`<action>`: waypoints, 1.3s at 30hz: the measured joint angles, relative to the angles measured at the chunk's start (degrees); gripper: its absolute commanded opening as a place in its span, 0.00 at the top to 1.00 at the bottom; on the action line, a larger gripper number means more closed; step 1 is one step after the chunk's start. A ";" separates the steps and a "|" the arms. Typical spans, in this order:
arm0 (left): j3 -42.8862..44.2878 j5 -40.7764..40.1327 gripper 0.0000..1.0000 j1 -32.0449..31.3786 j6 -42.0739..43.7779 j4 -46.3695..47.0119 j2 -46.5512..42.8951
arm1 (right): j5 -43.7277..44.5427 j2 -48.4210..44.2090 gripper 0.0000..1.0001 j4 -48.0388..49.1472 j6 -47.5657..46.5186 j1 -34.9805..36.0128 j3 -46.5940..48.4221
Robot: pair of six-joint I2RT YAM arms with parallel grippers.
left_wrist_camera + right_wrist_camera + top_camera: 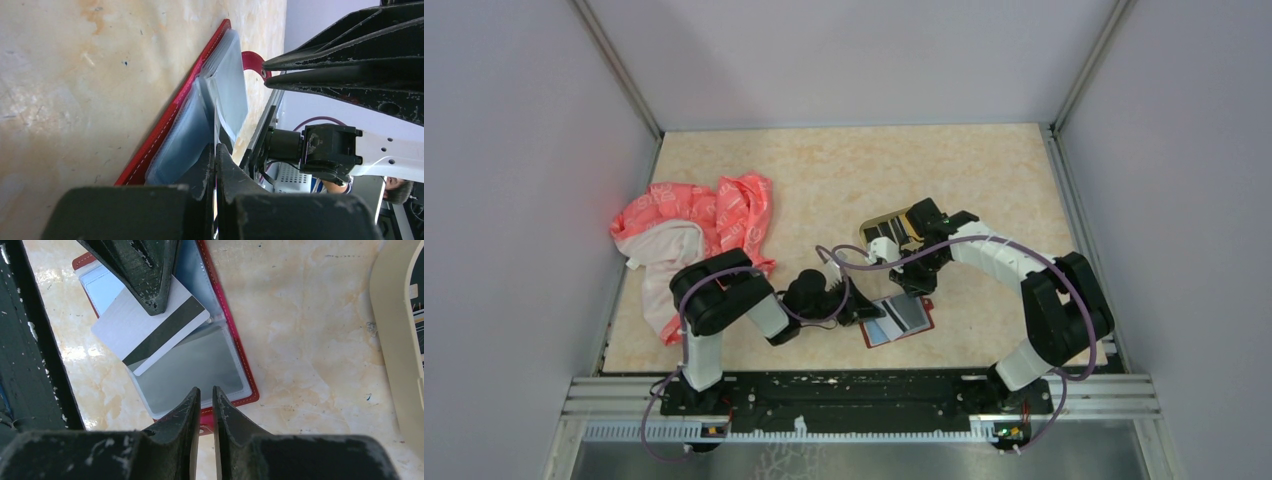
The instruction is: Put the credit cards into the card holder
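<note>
Left end effector (216,152): pressed together among the clear sleeves (180,145) of the card holder (195,365); I cannot tell what it pinches. The holder lies open and flat on the desk (310,315) near the arm bases, its long axis roughly left to right in the top view. One grey card (150,332), stripe up, rests skewed across it with a corner overhanging, not yet seated. Right end effector (206,392): hovers above, slightly parted, empty. The tan tray (395,340) holds at least one dark card (417,300); I judge loading unfinished.

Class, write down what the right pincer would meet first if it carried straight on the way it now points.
Probably the clear plastic sleeve of the open red leather-like card holder, just beyond the right pincer; depth is unclear.
</note>
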 measured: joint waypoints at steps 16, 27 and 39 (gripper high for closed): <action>2.51 1.73 1.00 0.17 -0.02 -2.49 0.92 | -0.46 0.37 0.84 -0.02 0.00 0.00 0.00; 3.34 4.31 1.00 1.14 -0.90 -1.84 2.51 | -0.87 0.37 0.84 -0.09 -0.02 0.00 0.00; 4.55 7.06 1.00 2.16 -1.33 -1.84 3.82 | -1.42 0.37 0.84 -0.15 -0.13 0.00 0.00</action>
